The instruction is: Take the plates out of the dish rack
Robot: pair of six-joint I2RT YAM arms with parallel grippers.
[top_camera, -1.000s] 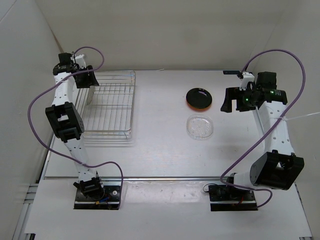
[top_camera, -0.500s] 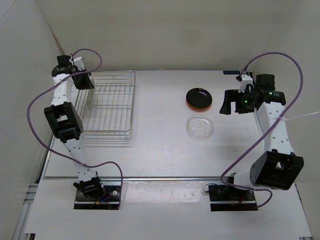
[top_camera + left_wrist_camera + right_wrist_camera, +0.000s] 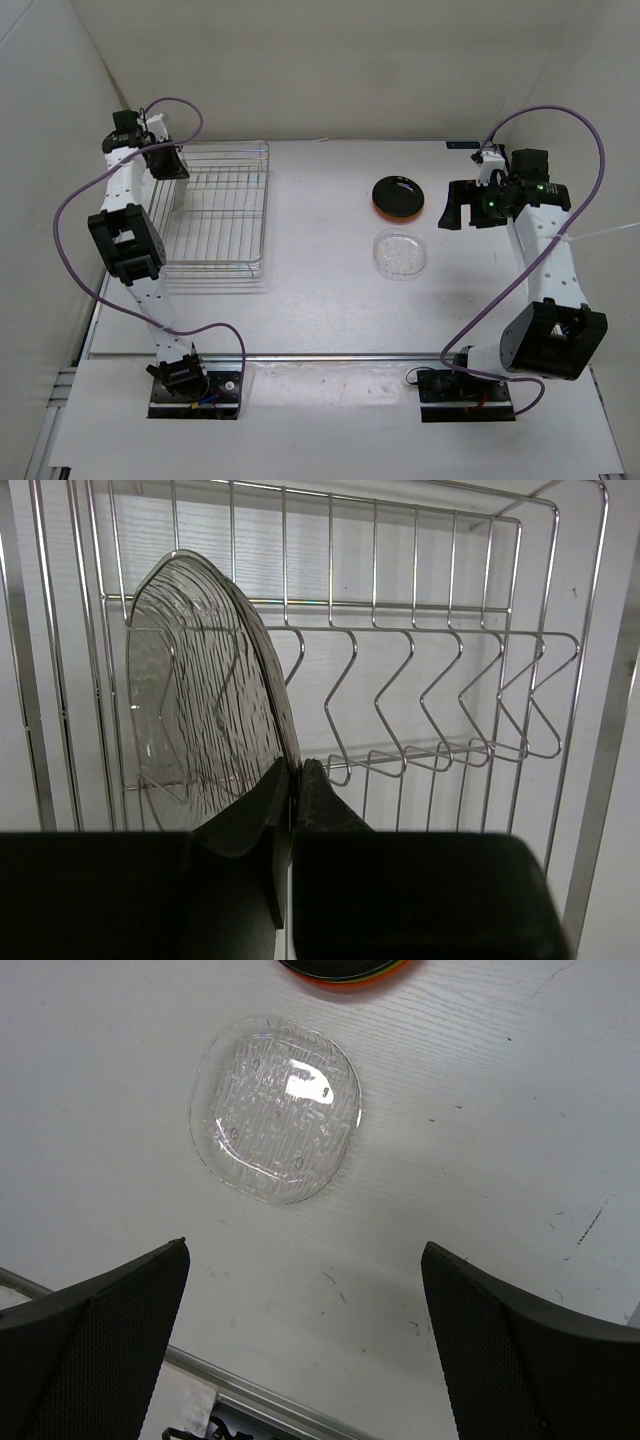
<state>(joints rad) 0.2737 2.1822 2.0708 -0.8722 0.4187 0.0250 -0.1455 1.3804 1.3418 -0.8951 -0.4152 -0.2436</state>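
A: Top view, first entry?
B: Dish rack, far left of the table. The left gripper is at its far-left corner. From here I cannot make out any plate inside.

A: Stock already out?
B: Black plate stacked on an orange plate, centre-right. A flat clear plate lies just nearer the arms, apart from the stack. The right gripper hovers beside the stack.

A: Left wrist?
B: One standing clear plate, ribbed, on edge at the left end of the slot wires. The fingers are clamped on its lower rim. The slots to its right show bare.

A: Right wrist?
B: Jaws spread wide and carrying nothing, to the right of the flat clear plate. The stack's edge shows at the top of the frame.

A: Progress?
B: By my judgement, nearly done. One plate is left in the rack, gripped but not lifted.

A: Clearance?
B: Raised side wires hem that plate in, so it likely wants a straight lift first. Broad bare table lies between rack and stack, and the right arm is well apart.
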